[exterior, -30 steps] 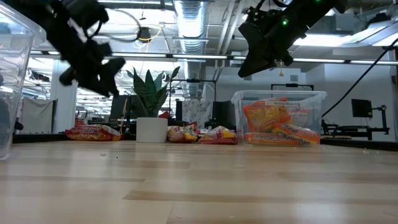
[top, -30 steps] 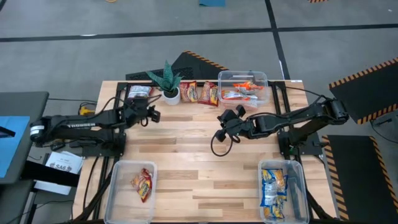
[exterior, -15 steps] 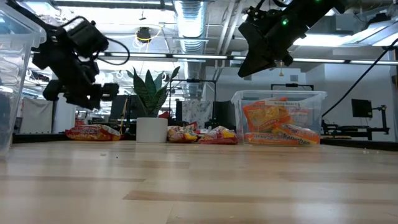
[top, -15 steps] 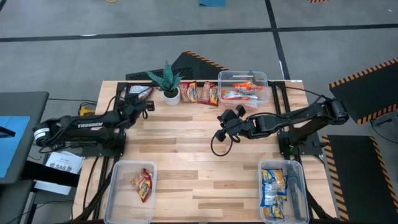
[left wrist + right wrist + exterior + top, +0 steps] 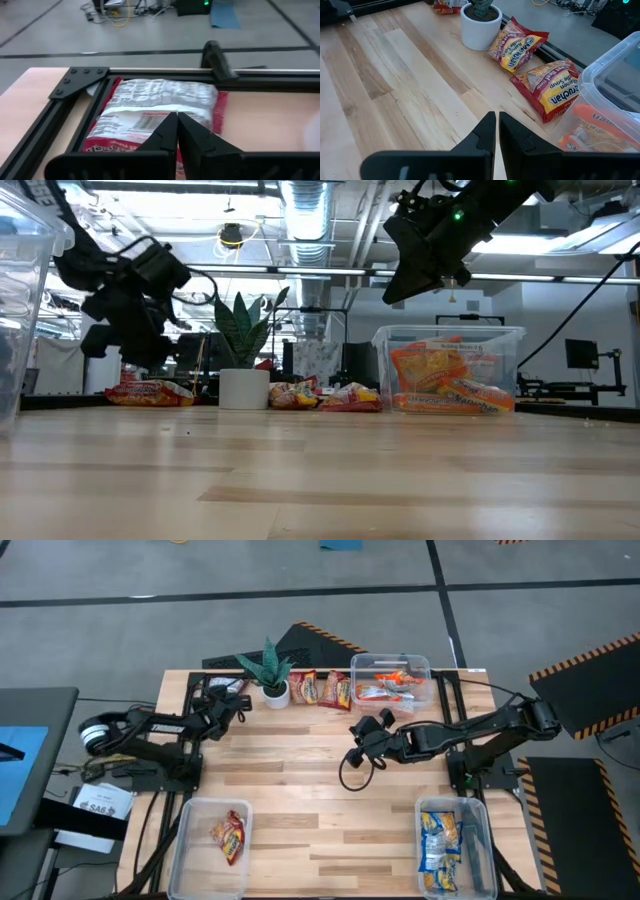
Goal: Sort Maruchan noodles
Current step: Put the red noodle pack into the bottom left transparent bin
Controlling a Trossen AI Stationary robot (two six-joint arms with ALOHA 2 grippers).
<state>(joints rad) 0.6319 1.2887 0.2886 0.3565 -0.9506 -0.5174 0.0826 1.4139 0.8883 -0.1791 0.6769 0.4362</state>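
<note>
Left wrist view is showing your left gripper (image 5: 177, 131) pinched together, holding nothing — a red-and-white noodle packet (image 5: 155, 107) is lying just beyond its tips, by the table's black frame (image 5: 80, 80).

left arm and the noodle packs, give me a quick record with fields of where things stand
left gripper: fingers shut, at the far left corner, over a red and white packet; grip on it unclear
right gripper: fingers shut, empty, above mid table
loose packets: two red beside the plant
far bin: orange packets
near left bin: one red packet
near right bin: blue packets
</note>
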